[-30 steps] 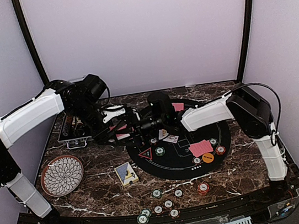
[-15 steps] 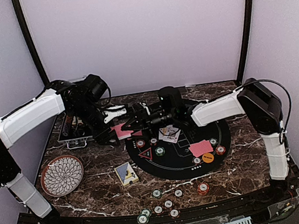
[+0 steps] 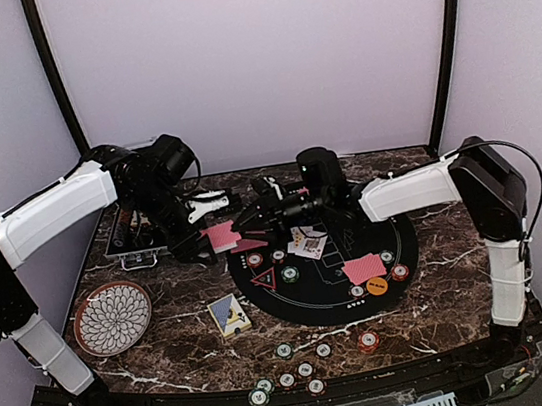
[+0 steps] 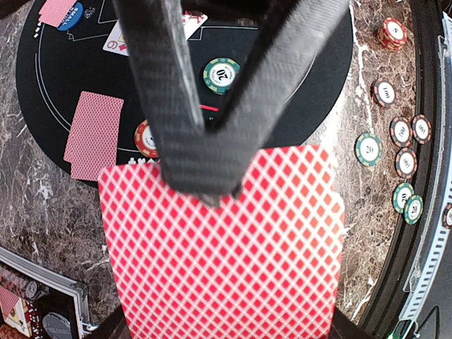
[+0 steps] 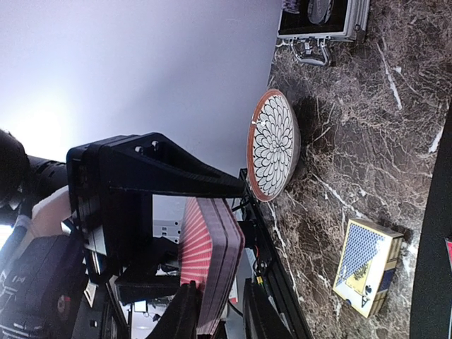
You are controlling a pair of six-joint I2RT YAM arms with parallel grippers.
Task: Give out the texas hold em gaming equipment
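Over the marble table (image 3: pixel 170 348) we judge the slick, bendy red-backed cards (image 4: pixel 226 261), clamped by the left gripper (image 4: pixel 203 187), best pinched at their right edge, which the right gripper (image 5: pixel 219 293) straddles, grip unclear.

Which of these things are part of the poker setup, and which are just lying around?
Part of the job: red-backed cards, poker chips, orange marker disc, red triangle, silver case.
Just lying about: patterned plate.

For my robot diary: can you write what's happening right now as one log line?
left gripper: shut on cards | right gripper: fingers either side of same cards, grip unclear
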